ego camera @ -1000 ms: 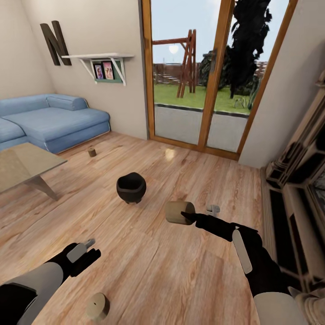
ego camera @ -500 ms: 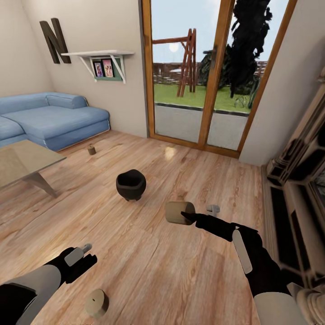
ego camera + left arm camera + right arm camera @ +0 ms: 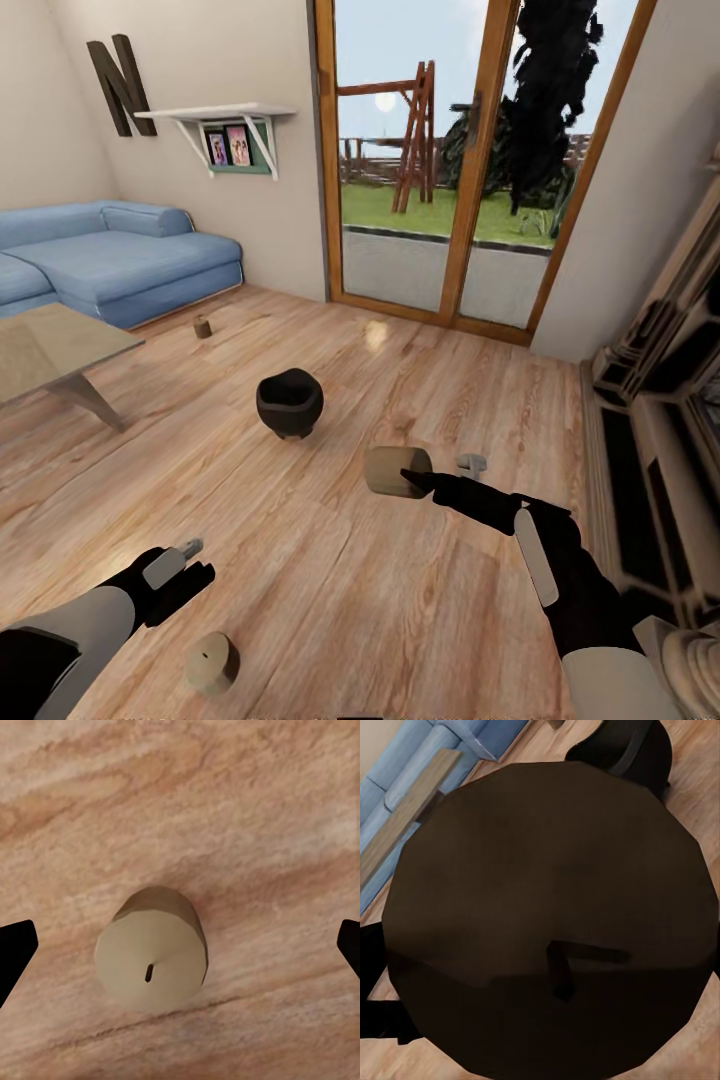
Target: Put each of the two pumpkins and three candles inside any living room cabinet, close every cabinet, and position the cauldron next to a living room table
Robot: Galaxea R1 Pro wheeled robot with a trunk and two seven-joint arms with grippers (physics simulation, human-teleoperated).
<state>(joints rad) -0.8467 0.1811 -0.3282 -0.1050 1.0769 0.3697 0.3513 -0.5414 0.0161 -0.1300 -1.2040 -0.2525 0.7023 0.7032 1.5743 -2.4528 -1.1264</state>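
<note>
- Right tool [image 3: 412, 478] grips a candle [image 3: 392, 470], beyond the cauldron [image 3: 289, 402] from the bench [image 3: 50, 352].
- Left tool [image 3: 192, 560], apparently open-jawed, hovers over another candle [image 3: 152, 958]; next: descend, close.

Wood-plank floor [image 3: 330, 590] carries: black cauldron [image 3: 289, 402] mid-frame, small candle [image 3: 202, 326] upper left near the sofa [image 3: 110, 255], larger tan candle [image 3: 210, 663] upright at bottom left. Coffee table [image 3: 50, 350] stands at left edge.

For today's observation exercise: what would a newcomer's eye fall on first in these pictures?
Probably the tan candle held off the wooden floor by the right gripper, mid-room. Next, the black cauldron standing beyond it, and another candle on the floor below the open left gripper.
</note>
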